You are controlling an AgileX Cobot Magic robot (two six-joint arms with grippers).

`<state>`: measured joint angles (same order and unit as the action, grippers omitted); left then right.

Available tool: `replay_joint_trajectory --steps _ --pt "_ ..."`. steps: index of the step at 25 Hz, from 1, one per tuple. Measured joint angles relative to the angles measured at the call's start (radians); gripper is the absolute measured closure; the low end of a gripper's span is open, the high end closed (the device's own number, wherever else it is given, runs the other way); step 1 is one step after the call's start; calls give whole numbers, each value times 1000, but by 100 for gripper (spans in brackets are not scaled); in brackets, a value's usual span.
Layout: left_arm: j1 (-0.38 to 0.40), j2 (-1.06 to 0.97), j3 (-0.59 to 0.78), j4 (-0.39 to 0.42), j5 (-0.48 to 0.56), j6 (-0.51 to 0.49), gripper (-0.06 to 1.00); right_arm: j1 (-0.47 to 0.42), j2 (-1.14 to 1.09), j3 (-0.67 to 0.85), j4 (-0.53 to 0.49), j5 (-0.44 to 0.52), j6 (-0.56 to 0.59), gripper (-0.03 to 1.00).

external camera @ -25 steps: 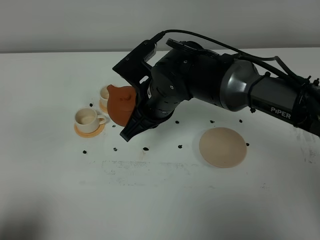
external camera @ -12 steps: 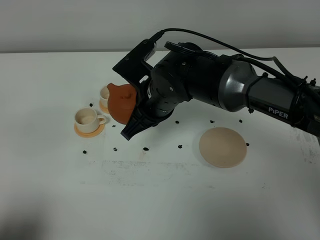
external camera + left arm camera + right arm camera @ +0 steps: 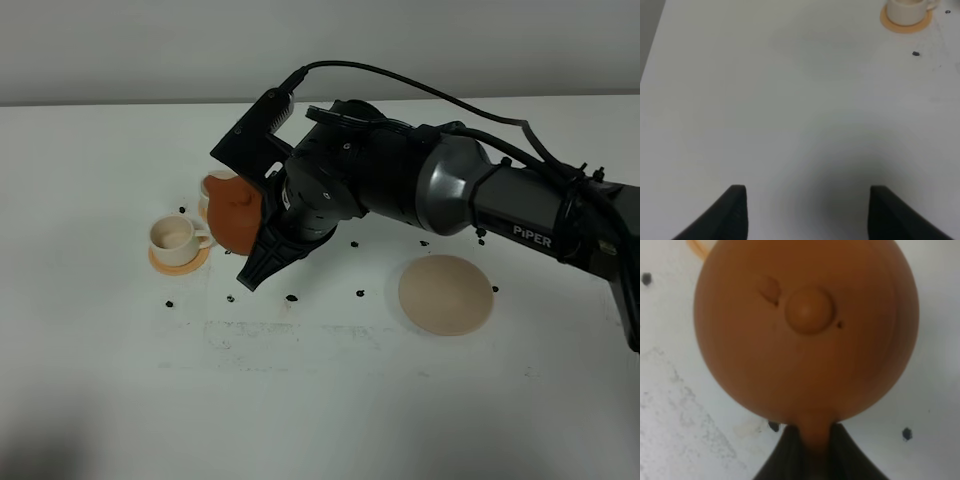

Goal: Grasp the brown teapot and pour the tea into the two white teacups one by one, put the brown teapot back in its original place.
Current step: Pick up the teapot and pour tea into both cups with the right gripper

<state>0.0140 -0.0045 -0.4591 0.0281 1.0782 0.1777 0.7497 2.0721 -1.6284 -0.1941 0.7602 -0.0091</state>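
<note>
Two white cups stand on orange coasters (image 3: 185,263): the near cup (image 3: 172,236) just left of the teapot (image 3: 238,215), the far cup (image 3: 212,183) mostly hidden behind its spout. Right gripper (image 3: 811,445) clenched on the teapot's handle, pot tilted toward the far cup. Beige disc (image 3: 445,294) lies well right of the teapot; left gripper (image 3: 810,215) spread wide, holding nothing, above the table (image 3: 790,100).

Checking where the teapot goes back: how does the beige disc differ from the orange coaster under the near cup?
The beige disc is wider and pale; the orange coaster is smaller and brighter. The disc lies bare; the coaster carries a cup. Both are round and flat.
</note>
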Motion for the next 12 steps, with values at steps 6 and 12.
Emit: replay_joint_trajectory --steps 6,12 --pt "0 0 0 0 0 0 44 0 44 -50 -9 49 0 88" --pt "0 0 0 0 0 -1 44 -1 101 -173 -10 159 1 88"
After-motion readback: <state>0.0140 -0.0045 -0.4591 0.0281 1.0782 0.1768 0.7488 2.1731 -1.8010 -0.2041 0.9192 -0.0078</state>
